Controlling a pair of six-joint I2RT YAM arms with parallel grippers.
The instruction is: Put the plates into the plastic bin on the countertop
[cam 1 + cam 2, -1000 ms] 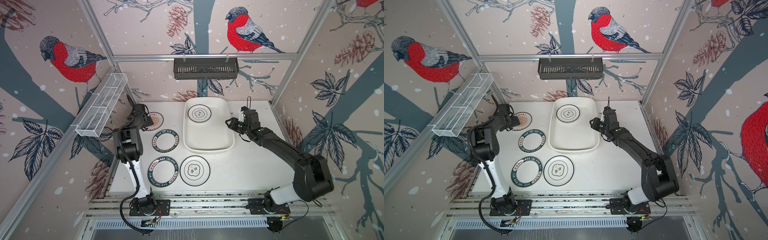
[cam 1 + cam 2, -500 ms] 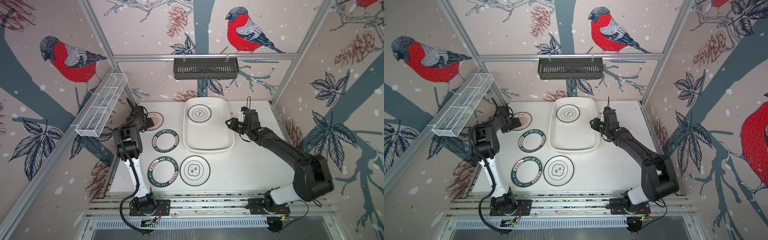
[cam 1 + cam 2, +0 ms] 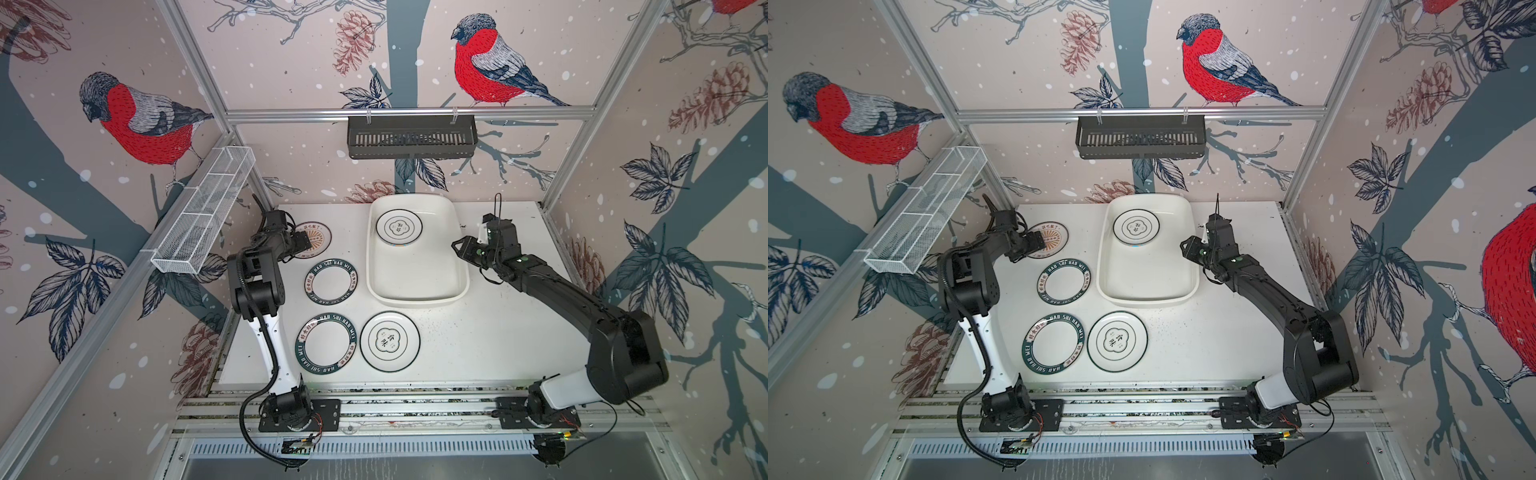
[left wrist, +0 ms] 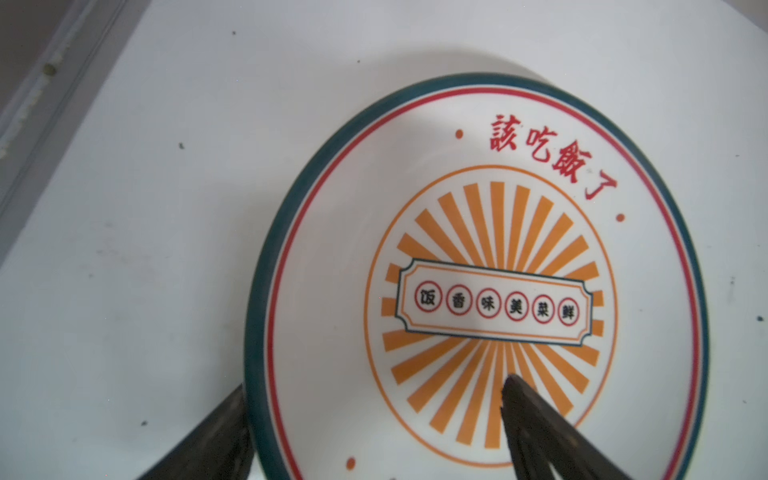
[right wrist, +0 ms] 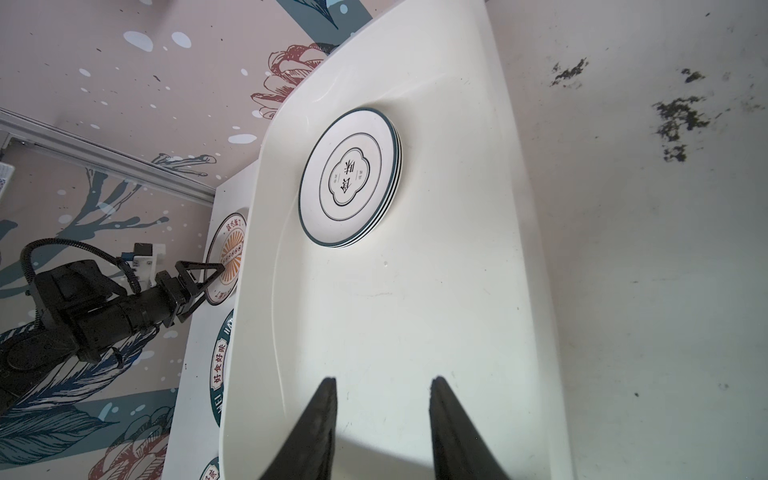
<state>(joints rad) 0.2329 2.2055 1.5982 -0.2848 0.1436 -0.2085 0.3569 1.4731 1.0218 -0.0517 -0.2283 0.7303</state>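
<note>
The white, dark-specked bench (image 3: pixel 498 332) fills mid-frame in a top view. On it, the plastic bin (image 3: pixel 415 297) sits upper centre and the sunburst plate (image 3: pixel 319 237) upper left. The upper lettered-rim plate (image 3: pixel 330 284) lies left of centre, with the lower lettered-rim plate (image 3: pixel 326 345) below it. The emblem plate (image 3: pixel 390 340) is just beside that, lower centre.

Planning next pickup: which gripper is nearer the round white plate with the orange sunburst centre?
Left. The left gripper straddles the rim of the sunburst plate, jaws open; the right gripper hangs over the right rim of the cream plastic bin.
</note>
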